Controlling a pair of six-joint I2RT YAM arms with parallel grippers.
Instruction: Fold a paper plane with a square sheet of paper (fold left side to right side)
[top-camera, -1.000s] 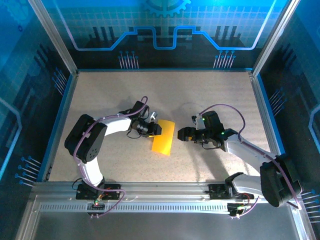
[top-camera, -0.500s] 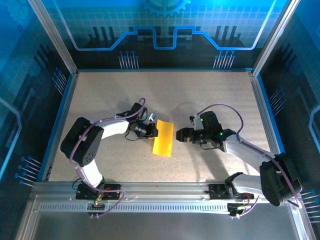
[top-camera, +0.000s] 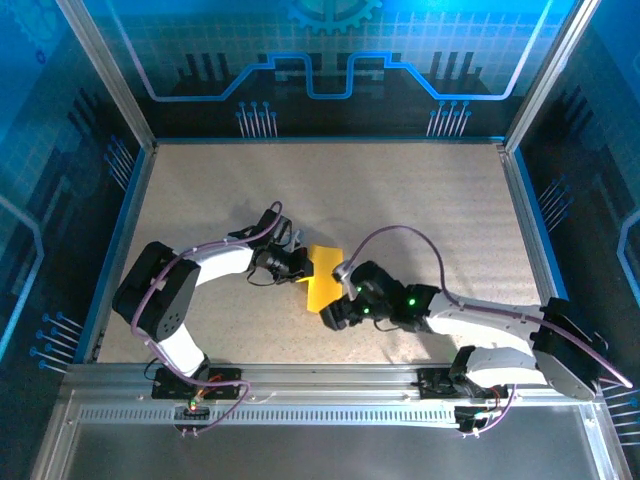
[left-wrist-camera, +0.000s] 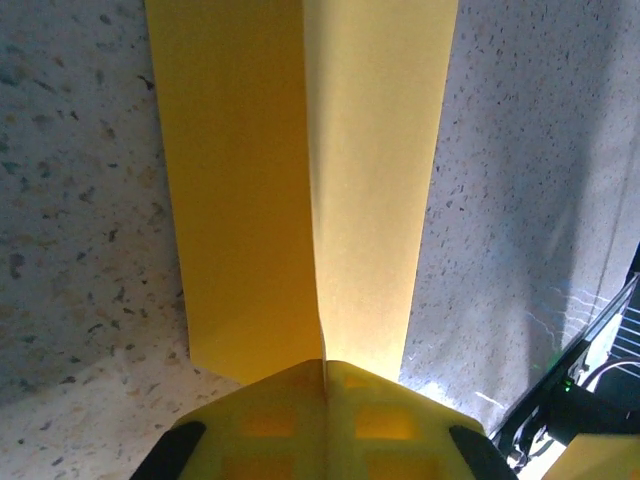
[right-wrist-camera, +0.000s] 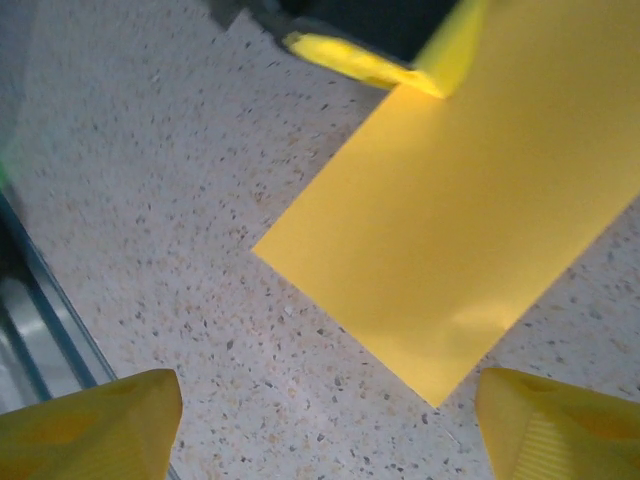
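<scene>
The square sheet of paper is yellow-orange and lies on the speckled table as a narrow doubled strip. In the left wrist view the sheet of paper shows two panels that meet at a raised crease. That crease runs straight into my left gripper, which is shut on the paper's near edge. From above, the left gripper sits at the strip's left side. My right gripper hovers open over the strip's near end. Its wrist view shows the paper's corner between wide-apart fingertips.
The left arm's yellow fingers touch the paper's far edge in the right wrist view. A metal rail runs along the near table edge, close behind the right gripper. Blue walls border the table.
The left gripper has shut on the paper's left edge. The right arm has swung from the paper's right side round to its near end, and the strip now looks narrower.
</scene>
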